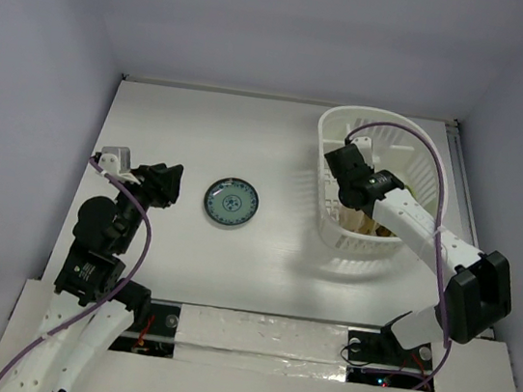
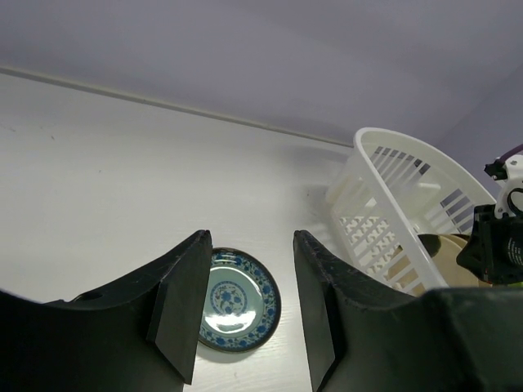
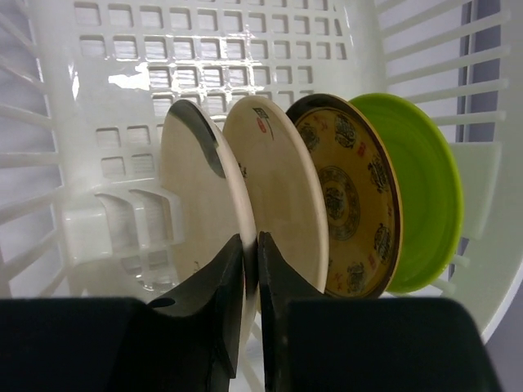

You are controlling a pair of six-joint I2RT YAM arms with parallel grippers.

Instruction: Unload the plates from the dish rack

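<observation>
The white dish rack (image 1: 349, 130) stands at the back right of the table. In the right wrist view several plates stand on edge inside the rack (image 3: 122, 73): a cream plate (image 3: 196, 188), a second cream plate (image 3: 282, 188), an amber patterned plate (image 3: 351, 204) and a lime green plate (image 3: 421, 188). My right gripper (image 3: 252, 241) reaches into the rack (image 1: 341, 173) and is shut on the near rim of the leftmost cream plate. A teal patterned plate (image 1: 231, 202) lies flat on the table. My left gripper (image 1: 170, 186) hangs open just left of it, and the teal plate (image 2: 241, 300) shows between its fingers.
The rack's slotted wall (image 2: 384, 163) rises to the right of the teal plate. Purple-grey walls close the table at the back and both sides. A raised strip (image 1: 262, 333) runs along the near edge between the arm bases.
</observation>
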